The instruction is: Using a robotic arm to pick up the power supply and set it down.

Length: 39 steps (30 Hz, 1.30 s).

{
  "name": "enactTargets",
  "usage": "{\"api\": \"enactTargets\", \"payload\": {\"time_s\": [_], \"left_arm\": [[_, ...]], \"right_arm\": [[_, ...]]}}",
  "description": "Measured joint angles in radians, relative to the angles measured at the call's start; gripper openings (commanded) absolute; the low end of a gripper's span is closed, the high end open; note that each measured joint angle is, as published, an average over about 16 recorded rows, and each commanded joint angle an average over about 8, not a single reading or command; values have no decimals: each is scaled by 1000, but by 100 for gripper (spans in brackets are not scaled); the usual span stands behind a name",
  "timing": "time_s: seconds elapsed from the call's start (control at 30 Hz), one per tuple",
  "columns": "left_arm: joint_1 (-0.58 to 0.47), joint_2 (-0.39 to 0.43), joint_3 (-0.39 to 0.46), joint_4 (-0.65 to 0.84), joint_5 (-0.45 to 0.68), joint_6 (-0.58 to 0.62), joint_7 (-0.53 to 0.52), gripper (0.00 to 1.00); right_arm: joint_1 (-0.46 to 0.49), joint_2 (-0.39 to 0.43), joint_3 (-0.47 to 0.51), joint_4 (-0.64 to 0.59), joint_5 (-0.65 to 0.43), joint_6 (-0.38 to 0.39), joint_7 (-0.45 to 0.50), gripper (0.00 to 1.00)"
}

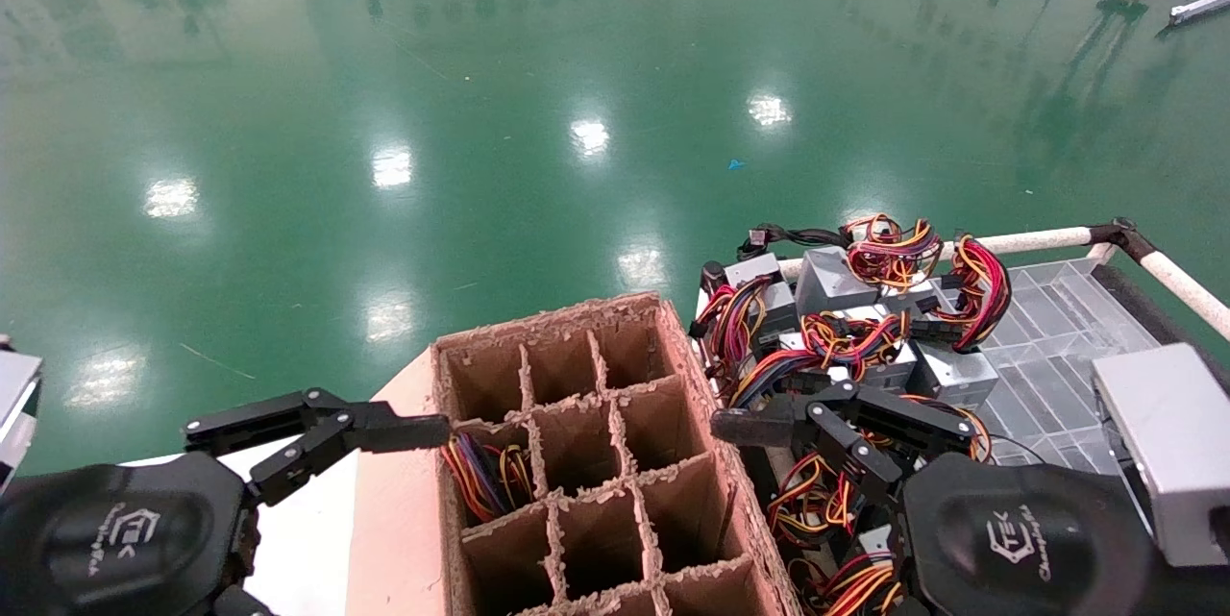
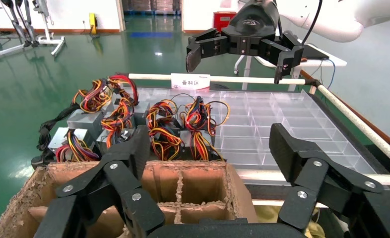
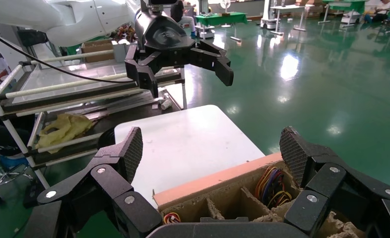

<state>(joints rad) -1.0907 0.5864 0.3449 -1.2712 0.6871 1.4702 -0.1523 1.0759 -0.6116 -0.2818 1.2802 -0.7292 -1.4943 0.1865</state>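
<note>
Beside the box rim (image 1: 687,347), right gripper (image 1: 769,429) gapes.

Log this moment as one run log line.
left gripper: open, empty, beside brown cardboard divider box | right gripper: open, empty, above grey metal power supplies with coloured wires | nothing grasped

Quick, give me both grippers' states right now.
Left gripper: open, empty, at the cardboard box's left edge.
Right gripper: open, empty, over the pile of power supplies.
</note>
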Motion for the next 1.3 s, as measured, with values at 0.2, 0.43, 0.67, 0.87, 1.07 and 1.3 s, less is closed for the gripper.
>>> {"api": "enactTargets", "payload": {"time_s": [0.2, 0.43, 0.67, 0.87, 1.07, 1.3], "left_arm": [[0, 0, 0, 0, 0, 0, 0, 0], [0, 0, 0, 0, 0, 0, 0, 0], [0, 0, 0, 0, 0, 0, 0, 0], [0, 0, 0, 0, 0, 0, 0, 0], [0, 0, 0, 0, 0, 0, 0, 0], [0, 0, 1, 0, 0, 0, 0, 0]], "right_arm": [[0, -1, 0, -2, -1, 2, 0, 100], [25, -25, -19, -30, -38, 14, 0, 100], [109, -105, -80, -120, -146, 32, -3, 100], [210, -218, -155, -254, -268, 41, -25, 100], [301, -347, -221, -421, -370, 51, -75, 100], [388, -491, -276, -632, -450, 63, -158, 100]]}}
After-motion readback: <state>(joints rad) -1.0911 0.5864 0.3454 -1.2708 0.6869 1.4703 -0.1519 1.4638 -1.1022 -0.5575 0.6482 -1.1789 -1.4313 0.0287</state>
